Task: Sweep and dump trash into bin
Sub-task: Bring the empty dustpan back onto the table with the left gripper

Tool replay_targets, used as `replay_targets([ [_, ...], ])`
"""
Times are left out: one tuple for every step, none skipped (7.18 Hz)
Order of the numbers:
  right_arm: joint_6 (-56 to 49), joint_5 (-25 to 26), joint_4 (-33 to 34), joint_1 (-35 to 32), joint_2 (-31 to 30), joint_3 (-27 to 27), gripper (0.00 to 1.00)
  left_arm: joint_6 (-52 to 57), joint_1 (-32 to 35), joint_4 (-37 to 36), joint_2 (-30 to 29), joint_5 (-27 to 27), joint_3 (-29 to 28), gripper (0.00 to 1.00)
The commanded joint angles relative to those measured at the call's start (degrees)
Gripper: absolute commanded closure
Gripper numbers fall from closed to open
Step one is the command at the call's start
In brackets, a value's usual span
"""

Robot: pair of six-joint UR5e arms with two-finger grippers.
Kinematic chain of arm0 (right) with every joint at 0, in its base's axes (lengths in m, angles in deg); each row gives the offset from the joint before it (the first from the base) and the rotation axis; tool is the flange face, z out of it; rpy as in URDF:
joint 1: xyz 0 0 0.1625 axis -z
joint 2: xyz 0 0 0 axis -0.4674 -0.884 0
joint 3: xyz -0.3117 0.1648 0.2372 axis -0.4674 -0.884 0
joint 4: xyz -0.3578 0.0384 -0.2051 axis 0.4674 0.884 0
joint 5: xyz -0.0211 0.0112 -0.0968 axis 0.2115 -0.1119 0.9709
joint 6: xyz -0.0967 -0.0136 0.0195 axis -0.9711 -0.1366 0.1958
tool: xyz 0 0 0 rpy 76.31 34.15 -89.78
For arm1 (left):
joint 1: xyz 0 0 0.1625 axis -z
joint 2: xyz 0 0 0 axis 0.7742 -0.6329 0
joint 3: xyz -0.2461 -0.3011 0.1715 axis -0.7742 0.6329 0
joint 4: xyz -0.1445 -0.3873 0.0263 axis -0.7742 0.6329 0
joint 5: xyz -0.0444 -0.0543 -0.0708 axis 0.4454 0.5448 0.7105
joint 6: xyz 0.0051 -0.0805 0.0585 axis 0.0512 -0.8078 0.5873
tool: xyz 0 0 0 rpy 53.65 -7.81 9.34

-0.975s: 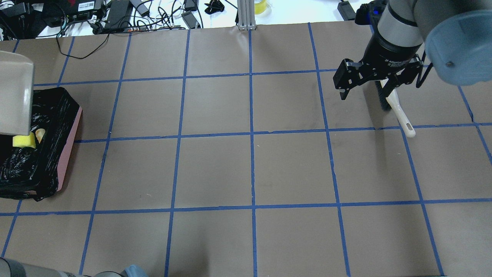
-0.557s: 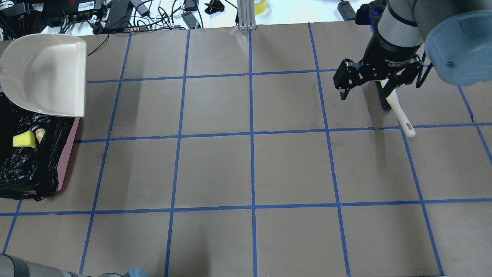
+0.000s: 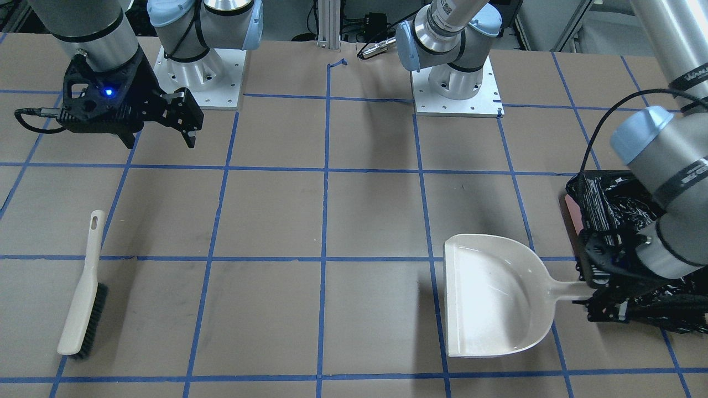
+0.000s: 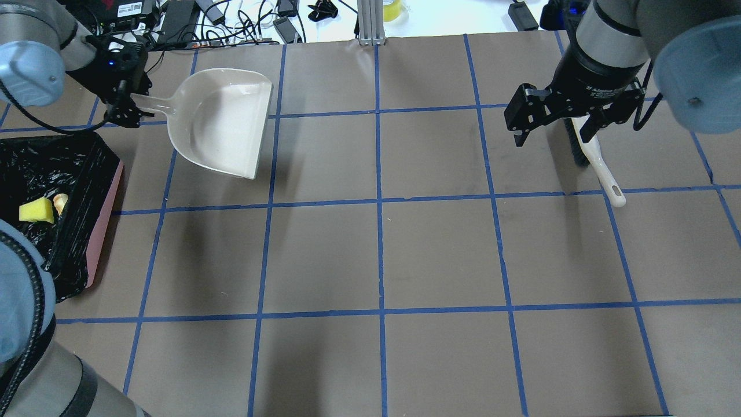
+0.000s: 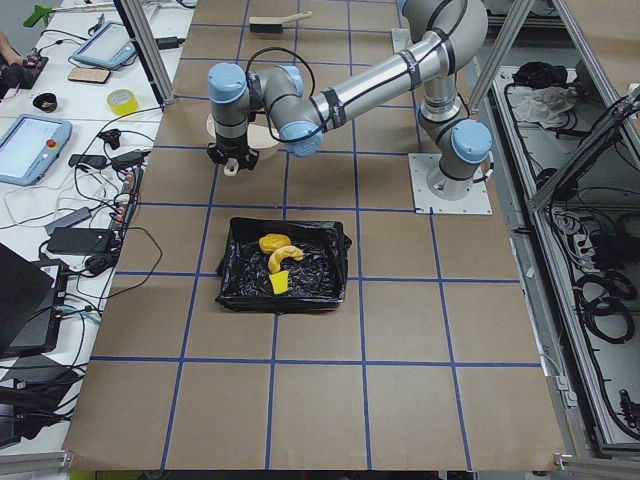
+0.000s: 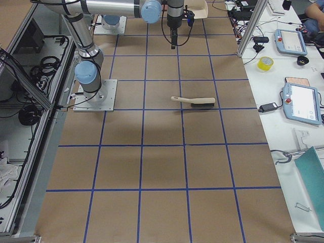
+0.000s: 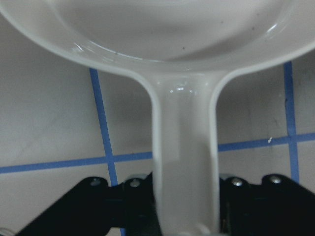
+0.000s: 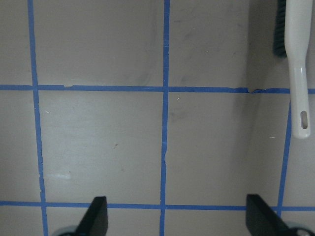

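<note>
1. The left gripper (image 4: 128, 104) was clamped on the handle of the dustpan (image 4: 223, 130); the wrist view showed the jaws tight against both sides of it.
2. The right gripper (image 4: 554, 133) hung with its jaws wide apart and nothing between them. The brush (image 4: 602, 171) lay flat on the table (image 4: 440, 255) just beside it.
3. The pan was empty, mouth facing the table's middle. Its offset shadow suggested that it was held clear of the surface.
4. The trash sat inside the bin (image 4: 107, 223): the sponge chunk (image 4: 36, 211) touching the croissant-like piece (image 4: 60, 201), and the potato-like lump (image 5: 272, 242) close by on the black liner.
5. These pieces looked light and the sponge soft, likely to roll or bounce rather than break. They probably suited pushing with bristles, not pinching.
6. The pan looked stiff, smooth and light, and its narrow handle was the sensible hold.
7. The bin's pink wall stood near the left gripper, the only close edge. The table between the arms lay open, giving ample room to set the pan down.
</note>
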Motion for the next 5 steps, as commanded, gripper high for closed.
replay_targets([
  [0.0,-0.6,-0.4,-0.1,-1.1,0.0,0.00,-7.2,4.1,-1.6,-4.1,-0.1,0.3,1.00],
  [0.0,-0.6,-0.8,-0.1,-1.4,0.0,0.00,-7.0,4.6,-2.7,-4.4,-0.5,1.8,1.00],
  [0.0,-0.6,-0.9,-0.1,-1.5,0.6,0.00,-7.0,4.6,-6.8,-4.8,-0.6,4.6,1.00],
  [0.0,-0.6,-0.9,-0.1,-1.9,0.9,0.00,-6.9,4.6,-8.4,-4.9,-0.6,6.1,1.00],
  [0.0,-0.6,-0.9,-0.1,-1.9,1.0,0.00,-7.1,4.6,-9.1,-5.2,-0.7,6.7,1.00],
])
